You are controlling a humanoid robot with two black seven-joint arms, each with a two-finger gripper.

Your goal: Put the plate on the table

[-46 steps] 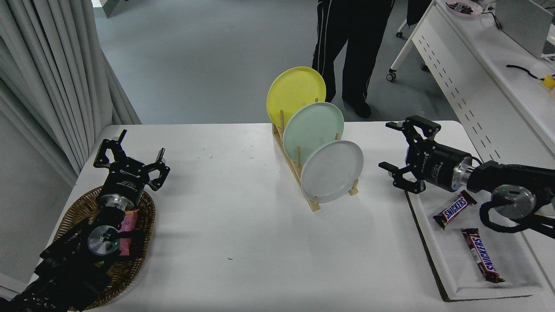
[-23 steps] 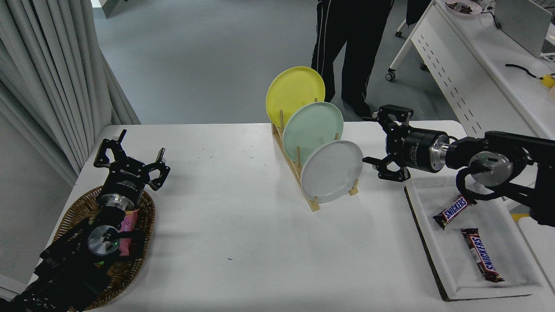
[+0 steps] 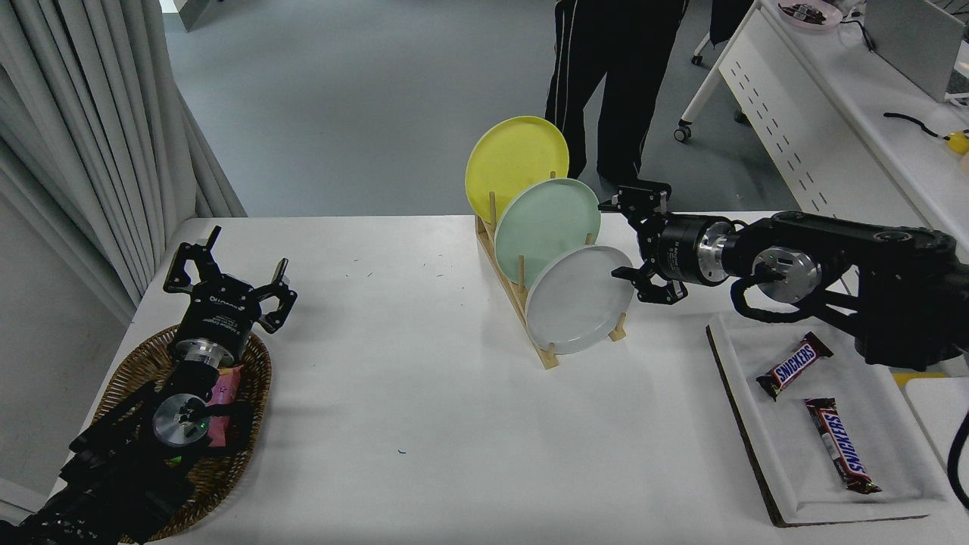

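The light grey plate stands on edge in the front slot of a wooden rack on the white table. A mint green plate and a yellow plate stand behind it. My right gripper is open, pointing left, its fingers spread just right of the grey plate's upper right rim, one above and one beside it. My left gripper is open and parked at the lower left, over a wicker basket.
A white tray at the right holds two Snickers bars. A person in dark trousers stands behind the table. A white perforated-panel desk is at the back right. The basket holds a pink packet.
My right arm has swung left and further over the table, bringing the open gripper from above the tray's corner to the grey plate's right rim. The left arm has not moved.
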